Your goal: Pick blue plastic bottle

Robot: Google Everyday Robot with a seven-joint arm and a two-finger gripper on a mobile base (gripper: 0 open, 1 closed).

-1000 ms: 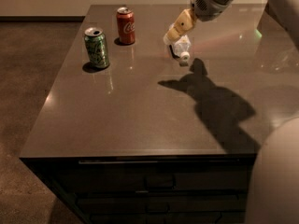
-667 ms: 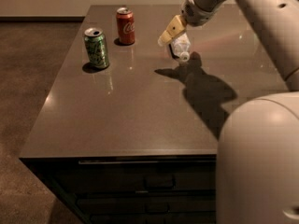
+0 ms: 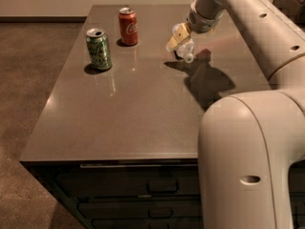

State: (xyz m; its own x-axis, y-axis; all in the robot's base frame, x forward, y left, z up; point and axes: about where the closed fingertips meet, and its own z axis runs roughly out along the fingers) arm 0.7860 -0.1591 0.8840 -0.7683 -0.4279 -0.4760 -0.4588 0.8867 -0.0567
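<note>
Pincer [image 3: 177, 38] is right over the tilted blue plastic bottle [image 3: 187, 50] at the surface's [image 3: 143, 109] 1 o'clock, can't tell if it's clamping.

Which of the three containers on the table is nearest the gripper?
The blue plastic bottle, clear and white-capped, right at the gripper; the green can and red cola can stand upright farther left.

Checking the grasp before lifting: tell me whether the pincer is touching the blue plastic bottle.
Can't tell. The camera view shows the pincer over the tilted blue plastic bottle, above the table, but any contact between them can't be made out.
</note>
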